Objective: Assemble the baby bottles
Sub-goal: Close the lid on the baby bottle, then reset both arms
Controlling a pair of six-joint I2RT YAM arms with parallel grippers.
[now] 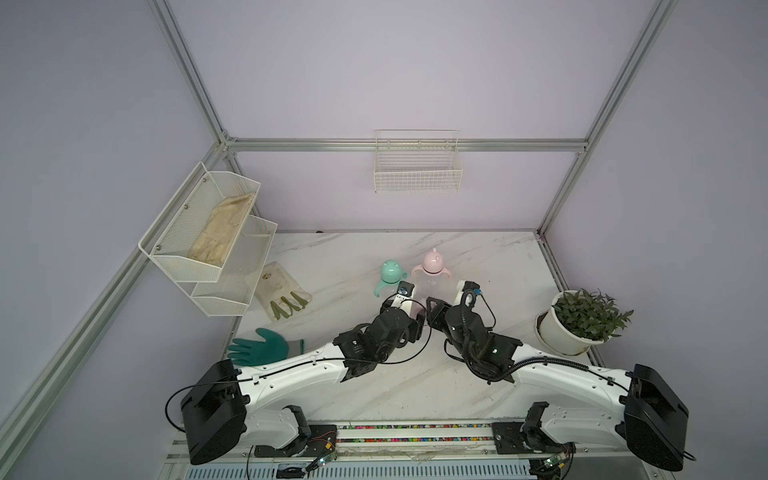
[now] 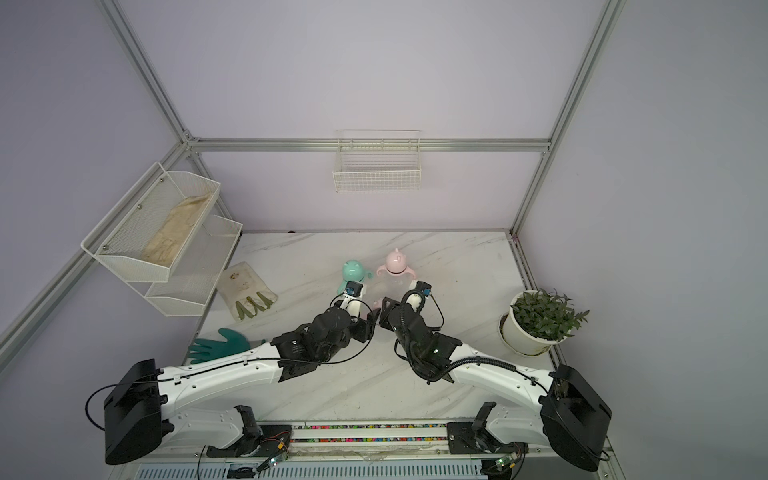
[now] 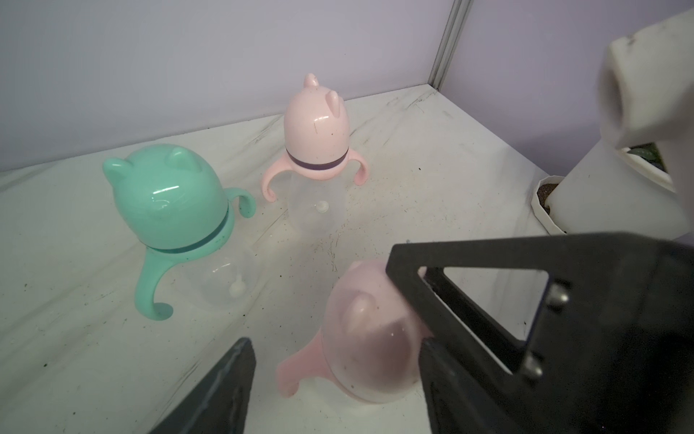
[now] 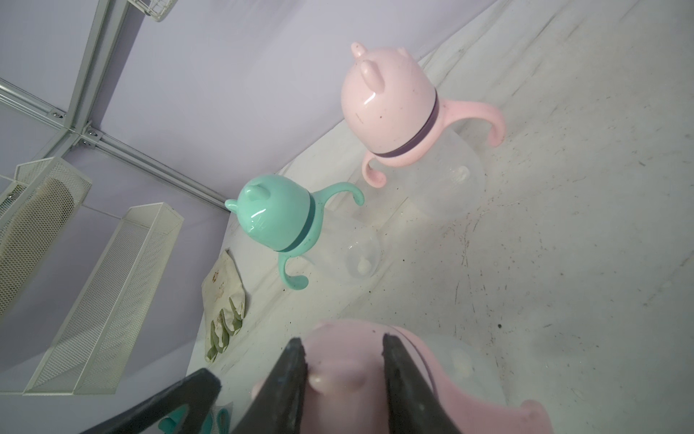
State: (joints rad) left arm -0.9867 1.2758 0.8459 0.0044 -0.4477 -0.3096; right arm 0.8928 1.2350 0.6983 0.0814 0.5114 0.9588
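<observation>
Two of the baby bottles stood finished toward the back of the table (image 3: 413, 169): the mint bottle (image 3: 172, 203) and the far pink bottle (image 3: 315, 131), each upright with its eared cap on and its handles hanging to the sides. The near pink bottle (image 3: 360, 330) sat closer to the robot, right between the two arms where their tips met.

The right pincer (image 4: 341, 340) was opening around that bottle's cap, one black finger on each side of the pink dome. The left pincer (image 3: 334, 345) stood released and spread wider than the cap. One finger was clear of the cap with bare table showing in the gap, and the other lay just beside it.

The bottle looked roughly upright, cap uppermost, so its long axis ran up and down and met both pincers from below. One pink handle stuck out toward the left arm's side.

Both arms were equally near, but neither had a firm hold of it. To my eye the next move belonged to the right arm: open wider and come clear of the cap. The left needed only to back straight away without catching that handle.
</observation>
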